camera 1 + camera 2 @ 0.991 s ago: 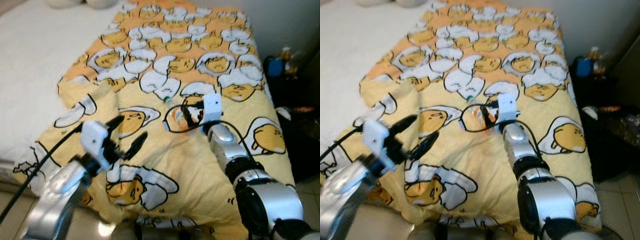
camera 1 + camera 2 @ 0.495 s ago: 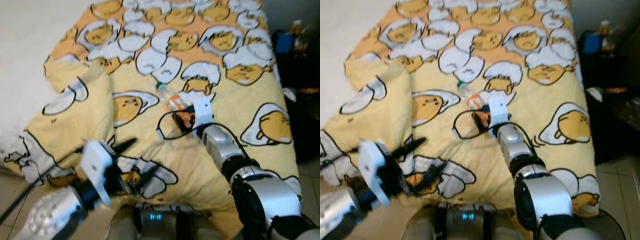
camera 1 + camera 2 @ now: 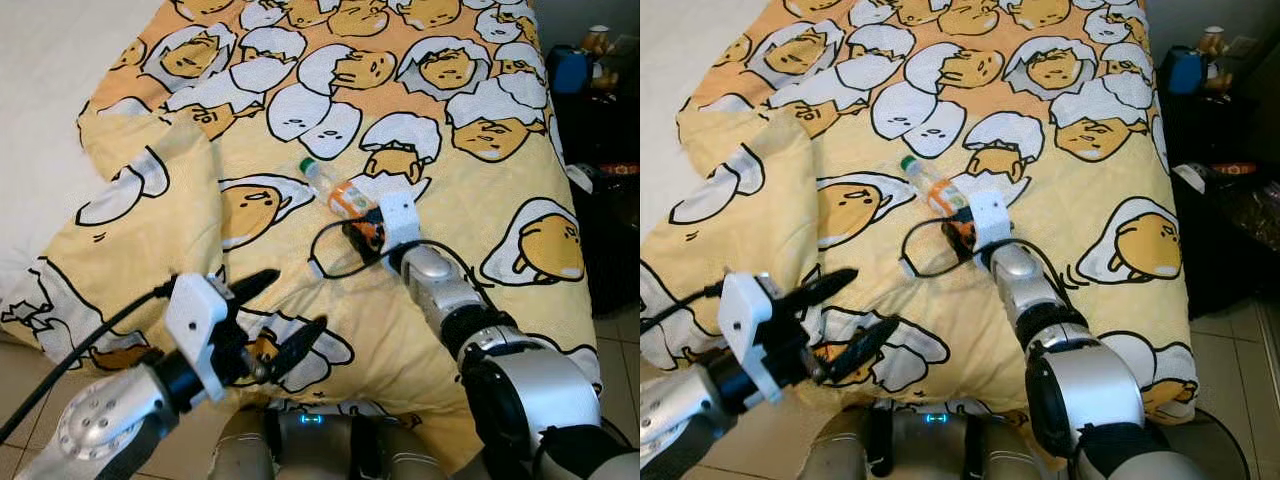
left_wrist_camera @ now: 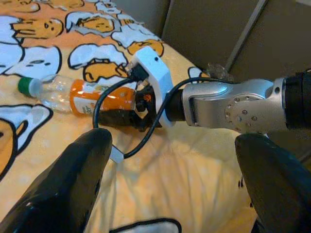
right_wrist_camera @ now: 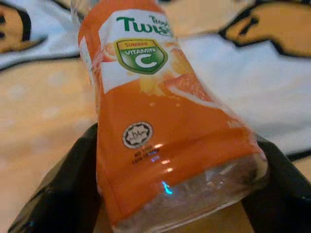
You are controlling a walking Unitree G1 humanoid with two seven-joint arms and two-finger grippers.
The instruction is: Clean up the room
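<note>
A clear plastic bottle (image 3: pixel 338 192) with an orange label and a green cap lies on its side on the yellow egg-print blanket (image 3: pixel 470 200). My right gripper (image 3: pixel 362 232) reaches across the blanket to the bottle's base. In the right wrist view the bottle (image 5: pixel 160 121) sits between the two black fingers (image 5: pixel 73 189), which press on both sides of it. My left gripper (image 3: pixel 293 303) hovers open over the near edge of the bed, well short of the bottle. The left wrist view looks at the bottle (image 4: pixel 87 97) and the right gripper (image 4: pixel 131 114).
White sheet (image 3: pixel 50 70) covers the bed to the left of the blanket. A dark side stand with a blue cup (image 3: pixel 568 70) and clutter is at the right. A black cable (image 3: pixel 325 258) loops beside my right wrist. Tiled floor (image 3: pixel 15 370) lies below the bed edge.
The camera has tipped down and nearer, so the whole scene shifted. My left gripper shifted a little over the near bed edge. The right gripper stays at the bottle.
</note>
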